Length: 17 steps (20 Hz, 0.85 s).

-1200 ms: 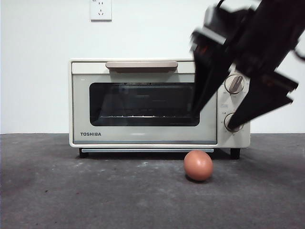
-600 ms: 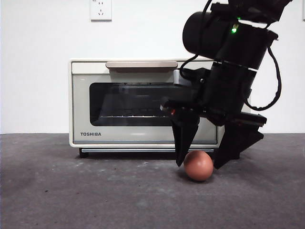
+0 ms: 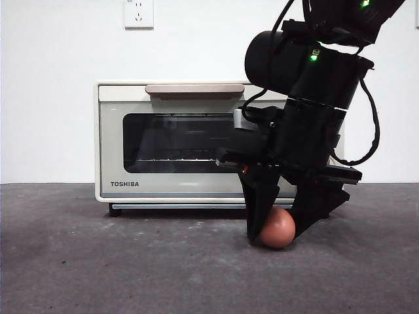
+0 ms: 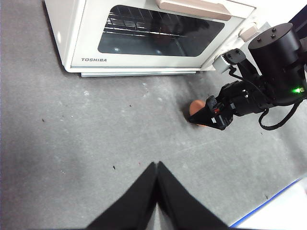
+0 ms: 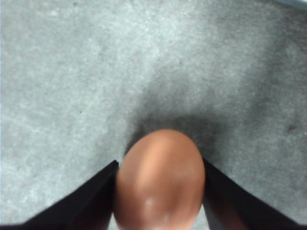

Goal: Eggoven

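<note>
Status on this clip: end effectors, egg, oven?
Right end effector closing on egg, on table. Left end effector shut, empty. Oven door closed.

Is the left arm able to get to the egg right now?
Probably not yet. The right end effector already has its jaws on both sides of the egg, blocking it. The left end effector waits apart, shut, with bare table between.

The one legible text was the brand name "TOSHIBA", printed in small dark capitals on the cream, boxy metal toaster oven point(image 3: 196, 140), at the lower left corner of its door front below the dark glass. The same word showed on that door in the left wrist view point(image 4: 93, 60). The tiny markings around its two knobs were too small to read.
</note>
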{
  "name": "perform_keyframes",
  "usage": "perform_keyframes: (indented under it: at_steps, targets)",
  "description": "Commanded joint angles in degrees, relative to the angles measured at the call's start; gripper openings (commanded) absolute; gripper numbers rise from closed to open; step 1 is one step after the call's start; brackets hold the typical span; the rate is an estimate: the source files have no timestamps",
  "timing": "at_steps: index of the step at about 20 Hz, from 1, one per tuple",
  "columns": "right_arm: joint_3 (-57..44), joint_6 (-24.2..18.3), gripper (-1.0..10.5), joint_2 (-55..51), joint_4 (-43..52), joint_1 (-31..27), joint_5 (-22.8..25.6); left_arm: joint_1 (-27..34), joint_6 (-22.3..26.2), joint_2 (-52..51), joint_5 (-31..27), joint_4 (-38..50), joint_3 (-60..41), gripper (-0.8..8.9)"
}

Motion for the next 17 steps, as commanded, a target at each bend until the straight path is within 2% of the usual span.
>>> perform_keyframes:
  at_steps: [1,3,10,14,17]
  targets:
    - [0.8,0.6,0.7,1.4,-0.4,0.5,-0.1,-0.1,0.5,0.3,0.2,0.6,1.1,0.07]
    - [0.8,0.6,0.0,1.4,-0.4,0.5,-0.1,-0.1,0.5,0.3,0.2,0.7,1.1,0.07]
    - [0.8,-1.0,0.0,-5.0,-2.5,1.3,-0.3,-0.3,-0.5,2.2,0.2,3.4,1.1,0.07]
    - [0.8,-3.0,0.0,-15.9,-7.1,2.4,-0.1,-3.4,-3.9,5.7,0.2,11.2,1.2,0.07]
    - [0.8,-4.2,0.0,-25.3,-11.1,2.6,0.0,-8.1,-7.0,10.8,-1.9,19.3,1.5,0.07]
